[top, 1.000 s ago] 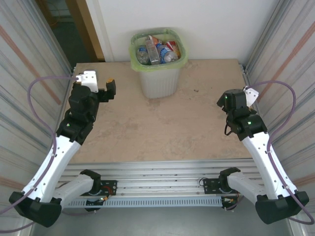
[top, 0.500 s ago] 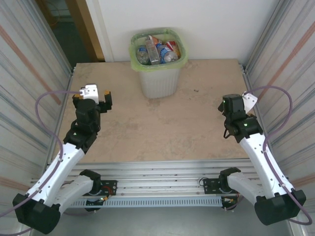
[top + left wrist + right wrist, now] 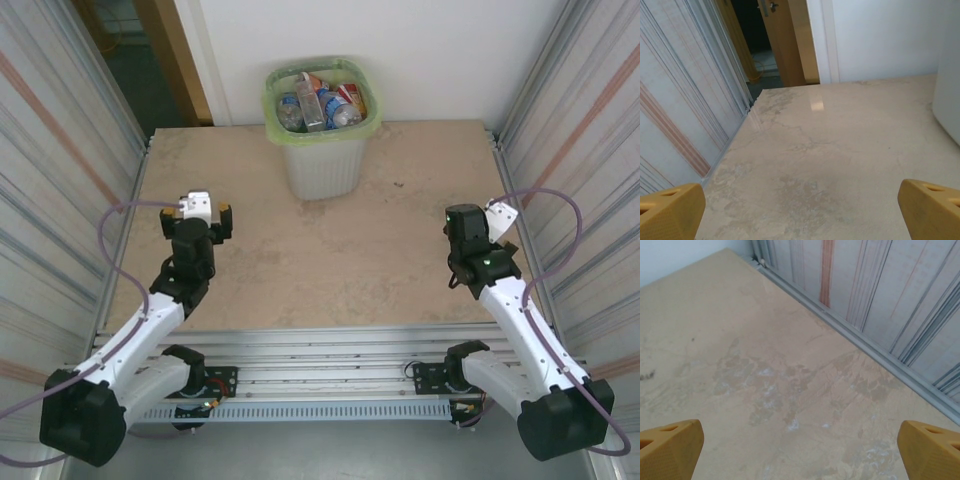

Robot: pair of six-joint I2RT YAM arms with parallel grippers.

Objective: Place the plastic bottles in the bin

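— Where are the plastic bottles [image 3: 320,103]?
— Heaped inside the bin [image 3: 322,168], at the far middle of the table [image 3: 300,262].
— And the grippers?
— The left gripper [image 3: 800,215] hangs over the near left, jaws spread wide, holding nothing. The right gripper [image 3: 800,450] hangs near the ribbed wall [image 3: 880,295], equally wide and empty.
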